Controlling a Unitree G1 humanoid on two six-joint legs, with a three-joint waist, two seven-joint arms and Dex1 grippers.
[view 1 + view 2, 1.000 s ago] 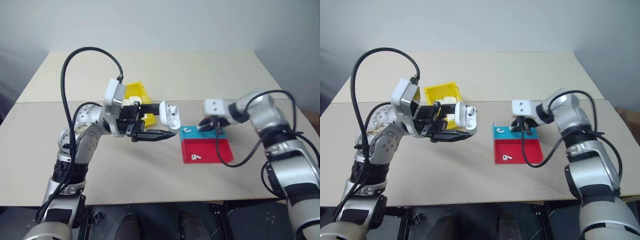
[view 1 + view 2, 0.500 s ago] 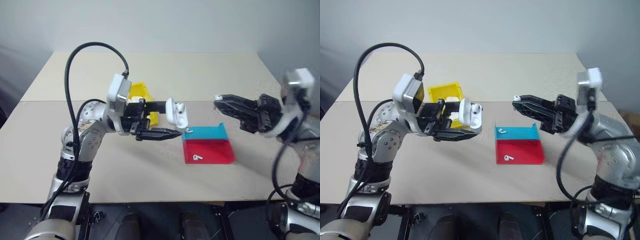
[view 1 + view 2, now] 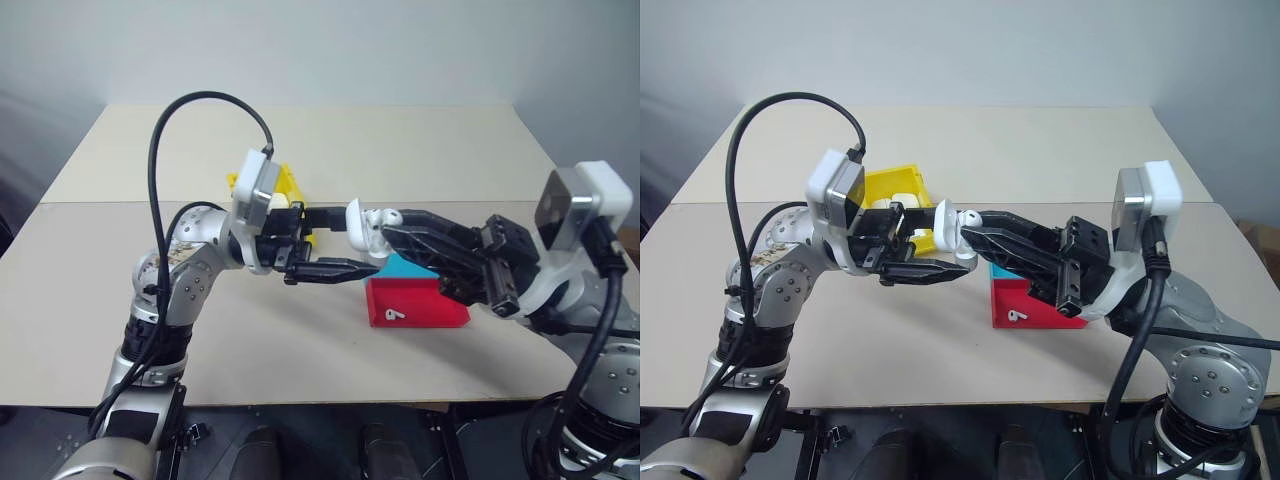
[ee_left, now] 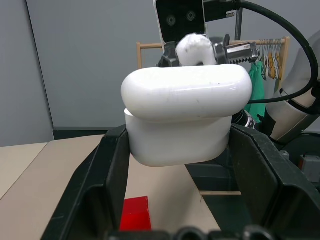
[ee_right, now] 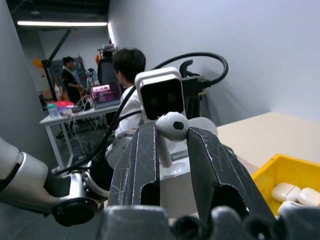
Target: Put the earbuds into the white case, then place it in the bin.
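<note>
I held the white case [image 4: 186, 120] in my left jaws [image 3: 930, 245], up in the air above the tabletop [image 3: 940, 340], one black finger on each side of its body and its flip lid hinged open. My right jaws [image 5: 172, 150] were pressed in on one of the earbuds [image 5: 172, 126], the round head showing above the fingertips and the stem running down between them. The two arms met over the middle of the tabletop, my left reaching in from the left and my right from the right, so the earbud's head sat just beside the case's open lid, close enough that I could not tell whether they touched. The case lay straight ahead of my right jaws, and the earbud's stem seemed roughly lined up with the case's opening; I judged that the coming move turned on sliding the stem into its socket. A second earbud [image 3: 1015, 315] lay on the red tray [image 3: 1040, 312] below my right arm, with a teal tray [image 3: 405, 268] just behind it. The bin [image 3: 895, 185], yellow, sat behind my left arm, nearer that arm, with other white cases [image 5: 290, 192] already inside it.
</note>
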